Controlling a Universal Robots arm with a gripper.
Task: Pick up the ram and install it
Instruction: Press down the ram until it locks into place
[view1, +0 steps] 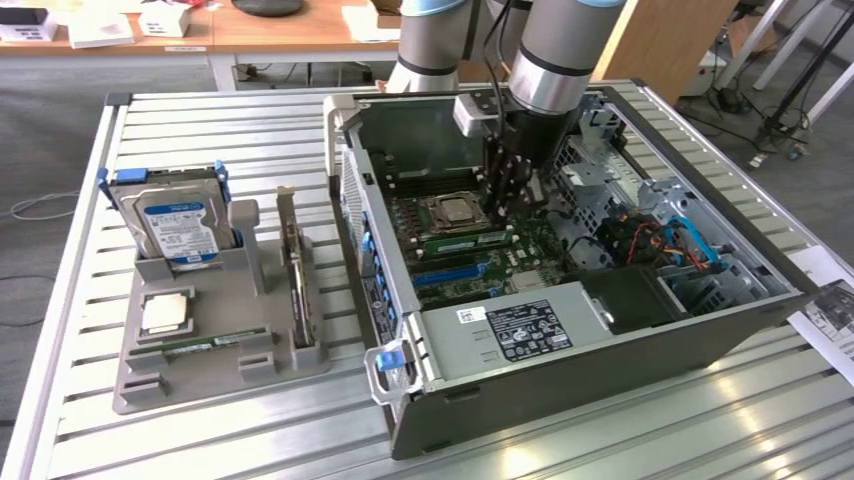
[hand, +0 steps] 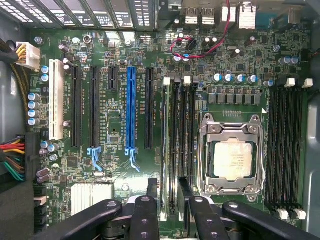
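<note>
Black pincer (hand: 168, 186) down inside an open computer case (view1: 534, 400), fingers (hand: 152, 187) well apart and clamped on nothing, straddling one end of the memory slots. Ram (view1: 470, 243) standing on edge in one of those slots, just beside the processor (hand: 232, 160), between it and the blue slot (hand: 131, 107); contact between fingers and ram impossible to tell. Judging by that, ram placed in its slot, full seating unconfirmed. Possible trouble from here: pressing at one end alone, tilting the stick and leaving the far end unlatched at the white clips (hand: 166, 81); pressing off-centre and flexing the motherboard (hand: 115, 165); catching a fingertip on a neighbouring slot or on the processor's metal frame. Farther out, on the tabletop (view1: 240, 440) at the exterior view's left, a grey tray (view1: 140, 388) carrying a hard drive (view1: 180, 225), a spare square chip (view1: 164, 313), an upright card (view1: 296, 270) and a thin greenish strip (view1: 214, 345), too small to identify.
</note>
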